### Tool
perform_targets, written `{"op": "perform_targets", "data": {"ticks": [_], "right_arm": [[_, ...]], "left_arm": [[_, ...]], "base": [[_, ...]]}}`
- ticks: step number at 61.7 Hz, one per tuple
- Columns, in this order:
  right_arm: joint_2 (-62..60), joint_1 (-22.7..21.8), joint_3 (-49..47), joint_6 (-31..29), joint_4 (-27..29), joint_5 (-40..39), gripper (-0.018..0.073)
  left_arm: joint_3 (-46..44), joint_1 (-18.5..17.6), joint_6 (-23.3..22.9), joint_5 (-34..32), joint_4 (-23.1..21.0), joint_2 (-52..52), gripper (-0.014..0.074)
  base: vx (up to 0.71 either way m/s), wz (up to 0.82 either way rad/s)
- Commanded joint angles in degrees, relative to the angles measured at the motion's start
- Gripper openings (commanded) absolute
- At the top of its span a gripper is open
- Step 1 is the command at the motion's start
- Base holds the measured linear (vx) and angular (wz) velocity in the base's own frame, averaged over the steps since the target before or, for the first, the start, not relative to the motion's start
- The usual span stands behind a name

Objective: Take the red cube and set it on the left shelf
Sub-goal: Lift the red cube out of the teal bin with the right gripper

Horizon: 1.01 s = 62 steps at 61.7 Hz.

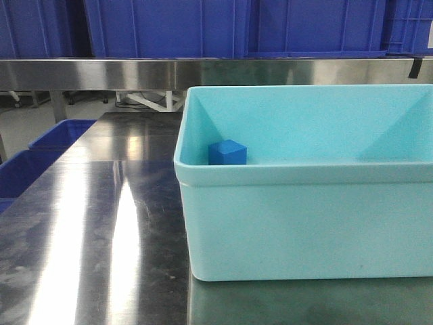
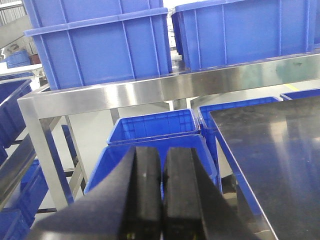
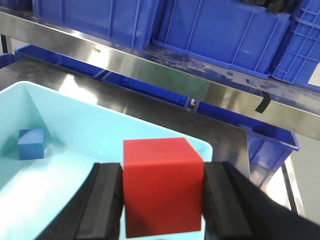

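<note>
Right gripper (image 3: 162, 200) is clamped on the red cube (image 3: 162, 185), with black fingers (image 3: 107, 200) pressed flat on its two opposite sides. The cube sits square between them and its top face is visible. It hangs over the near end of the pale blue bin (image 3: 100, 125) and looks to be clear of the floor, though the cube's underside is hidden. A blue cube (image 3: 31, 143) lies in the bin's far left corner, well apart from the red one and untouched.

The front view shows only the bin and the blue cube on the steel worktable (image 1: 101, 223). Neither gripper shows there.

Left gripper (image 2: 162, 195) has its jaws closed together with nothing between them. It is off the table's left edge, above blue crates (image 2: 155, 127) on the floor.

The steel shelf rail (image 2: 150, 92) runs behind the table, with big blue crates (image 2: 100, 50) standing on top of it. The right wrist view shows the same kind of rail and crates beyond the bin.

Step, as I judge it: the pick is done and the carry to the shelf is just starting. Nothing has been placed yet.

The next move calls for lifting the cube clear of the bin rim, then swinging left toward the rack. A free flat spot has to be found there, since the crates fill the tier in view. The grip should hold until the cube is seated. The main risk is clipping the bin wall or the rail on the way.
</note>
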Motion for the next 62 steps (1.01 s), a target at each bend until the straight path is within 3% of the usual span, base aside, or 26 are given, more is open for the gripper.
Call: {"op": "perform_targets", "data": {"ticks": [1,62], "right_arm": [[0.10,-0.37,-1.65,0.10,-0.05,-4.76,0.0066],[0.10,-0.37,-1.65,0.10,-0.05,-4.76,0.0067]], "left_arm": [[1.26,-0.38,0.03,-5.18,-0.27,-0.02,0.0106],[1.26,-0.38,0.03,-5.18,-0.27,-0.02,0.0106]], "base": [[0.00,0.00],[0.00,0.00]]}}
